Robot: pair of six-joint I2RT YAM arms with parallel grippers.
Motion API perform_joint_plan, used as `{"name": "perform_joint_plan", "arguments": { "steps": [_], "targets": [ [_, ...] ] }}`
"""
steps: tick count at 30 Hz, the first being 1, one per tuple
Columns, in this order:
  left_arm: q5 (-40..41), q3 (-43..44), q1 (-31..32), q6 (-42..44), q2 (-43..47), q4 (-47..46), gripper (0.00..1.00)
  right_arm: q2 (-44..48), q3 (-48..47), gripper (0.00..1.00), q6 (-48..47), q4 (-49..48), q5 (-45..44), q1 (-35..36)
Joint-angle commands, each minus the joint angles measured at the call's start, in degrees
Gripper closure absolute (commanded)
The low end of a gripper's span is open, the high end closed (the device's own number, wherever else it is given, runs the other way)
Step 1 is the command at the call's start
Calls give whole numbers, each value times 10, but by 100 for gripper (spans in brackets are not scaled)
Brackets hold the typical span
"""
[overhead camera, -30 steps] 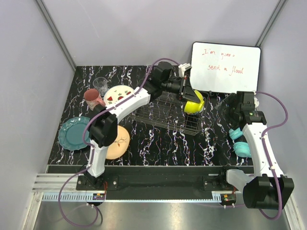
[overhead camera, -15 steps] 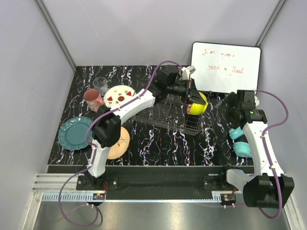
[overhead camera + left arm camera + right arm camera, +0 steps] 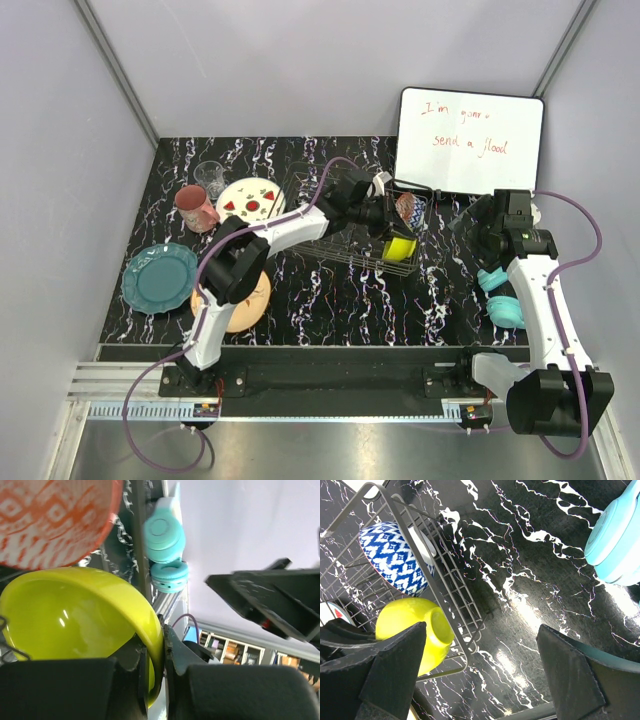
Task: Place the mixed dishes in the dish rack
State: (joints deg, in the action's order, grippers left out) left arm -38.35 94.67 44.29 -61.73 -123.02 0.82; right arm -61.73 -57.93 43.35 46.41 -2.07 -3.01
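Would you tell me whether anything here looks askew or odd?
Nothing spilled or broken. The lime-green bowl is tipped on its side at the right end of the dish rack, rim pinched by the left gripper, beside the patterned bowl.

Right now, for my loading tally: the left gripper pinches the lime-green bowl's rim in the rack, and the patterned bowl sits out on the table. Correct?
No: the patterned bowl sits inside the dish rack, beside the lime-green bowl, as the right wrist view shows. The left gripper does pinch that bowl's rim.
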Motion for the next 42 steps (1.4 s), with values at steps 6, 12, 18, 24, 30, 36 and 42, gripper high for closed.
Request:
{"name": "perform_joint_plan", "arguments": {
  "steps": [6, 12, 18, 24, 30, 36, 42],
  "targets": [
    [42, -21, 6, -43, 13, -104, 77, -2, -17, 0, -6, -1, -5, -1],
    [45, -26, 8, -33, 28, -102, 27, -2, -21, 0, -9, 0, -5, -1],
    [42, -22, 10, -17, 41, -97, 25, -1, -25, 0, -13, -1, -8, -1],
    [-5, 13, -13, 54, 90, -34, 25, 0, -20, 0, -12, -13, -14, -2],
    [-82, -12, -81, 123, 143, 30, 26, -8, -24, 0, -15, -18, -15, -2],
    [-99, 40, -196, 380, 190, 256, 27, -1, -22, 0, -13, -18, -15, -2],
    [71, 79, -289, 575, 167, 342, 28, 1, -9, 0, -7, -19, -14, -2]
  ]
}}
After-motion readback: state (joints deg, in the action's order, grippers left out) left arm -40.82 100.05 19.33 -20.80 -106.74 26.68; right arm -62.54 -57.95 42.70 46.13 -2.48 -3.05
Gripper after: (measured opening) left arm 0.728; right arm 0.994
